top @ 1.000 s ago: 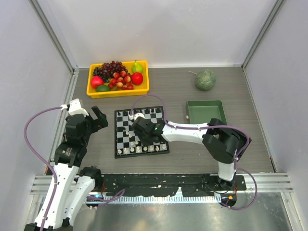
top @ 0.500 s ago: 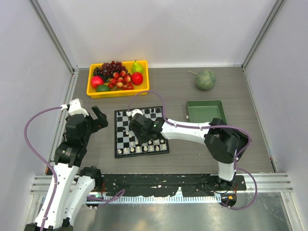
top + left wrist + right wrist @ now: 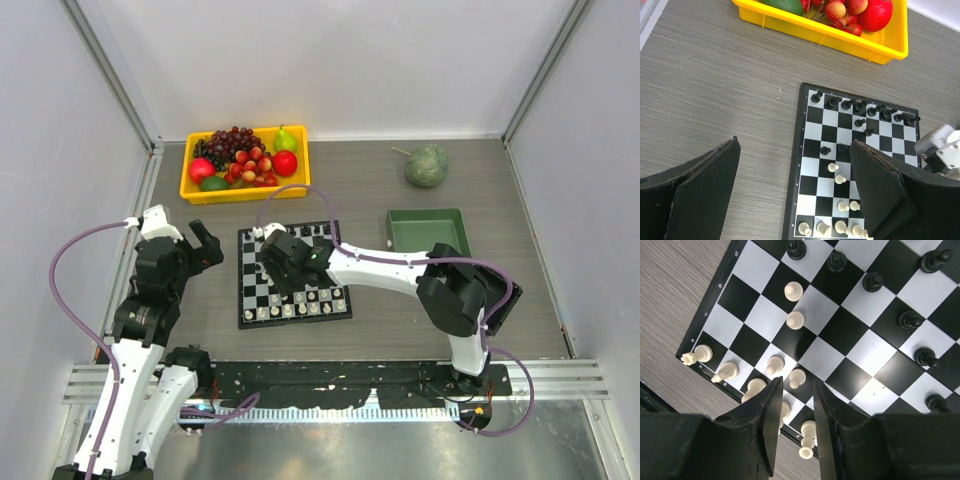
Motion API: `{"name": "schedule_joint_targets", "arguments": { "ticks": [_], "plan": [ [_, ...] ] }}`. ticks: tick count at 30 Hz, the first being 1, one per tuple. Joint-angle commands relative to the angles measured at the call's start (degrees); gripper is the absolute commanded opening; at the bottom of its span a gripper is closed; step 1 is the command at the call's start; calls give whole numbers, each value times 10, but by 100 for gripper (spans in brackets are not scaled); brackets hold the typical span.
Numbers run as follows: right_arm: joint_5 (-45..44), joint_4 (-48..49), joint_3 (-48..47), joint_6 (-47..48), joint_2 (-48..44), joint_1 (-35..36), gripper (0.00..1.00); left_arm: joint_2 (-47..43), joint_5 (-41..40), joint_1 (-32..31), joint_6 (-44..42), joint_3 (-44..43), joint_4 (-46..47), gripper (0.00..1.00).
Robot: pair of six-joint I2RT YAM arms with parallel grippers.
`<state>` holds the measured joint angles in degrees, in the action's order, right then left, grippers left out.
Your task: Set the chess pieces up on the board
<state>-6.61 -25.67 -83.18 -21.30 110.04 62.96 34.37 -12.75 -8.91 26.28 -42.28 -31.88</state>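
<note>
The board (image 3: pixel 247 300) lies mid-table, with black pieces (image 3: pixel 320 232) on its far side and white pieces (image 3: pixel 296 310) along its near row. My right gripper (image 3: pixel 283 262) hovers over the board's left half. In the right wrist view its jaws (image 3: pixel 796 386) stand slightly apart and empty above the board (image 3: pixel 867 347), with a white pawn (image 3: pixel 796 377) just past the tips and black pieces (image 3: pixel 872 281) farther off. My left gripper (image 3: pixel 196 245) is open and empty left of the board. The left wrist view shows its fingers (image 3: pixel 880 190) wide apart above bare table.
A yellow tray of fruit (image 3: pixel 245 165) stands at the back left, also in the left wrist view (image 3: pixel 840 35). An empty green tray (image 3: pixel 428 232) sits right of the board. A green round fruit (image 3: pixel 426 165) lies at the back right.
My right gripper has moved left and a little farther back over the board. The left arm has not moved.
</note>
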Motion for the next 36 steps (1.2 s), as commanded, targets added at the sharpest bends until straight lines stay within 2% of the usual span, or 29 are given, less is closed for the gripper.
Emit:
{"name": "schedule_joint_targets", "arguments": {
  "ticks": [1,7,16,20,36],
  "plan": [
    [20,1,-26,1,16,3,37,-3,6,6,-11,-2,29,99],
    [21,0,-32,3,31,3,36,-4,8,7,-11,0,28,99],
    [20,-2,-24,5,31,3,22,-3,11,8,-11,1,29,99],
    [16,-2,-9,4,19,3,18,-4,11,8,-11,2,28,99],
    [13,-2,20,0,-1,13,18,-4,15,12,-11,4,30,99]
  ]
}}
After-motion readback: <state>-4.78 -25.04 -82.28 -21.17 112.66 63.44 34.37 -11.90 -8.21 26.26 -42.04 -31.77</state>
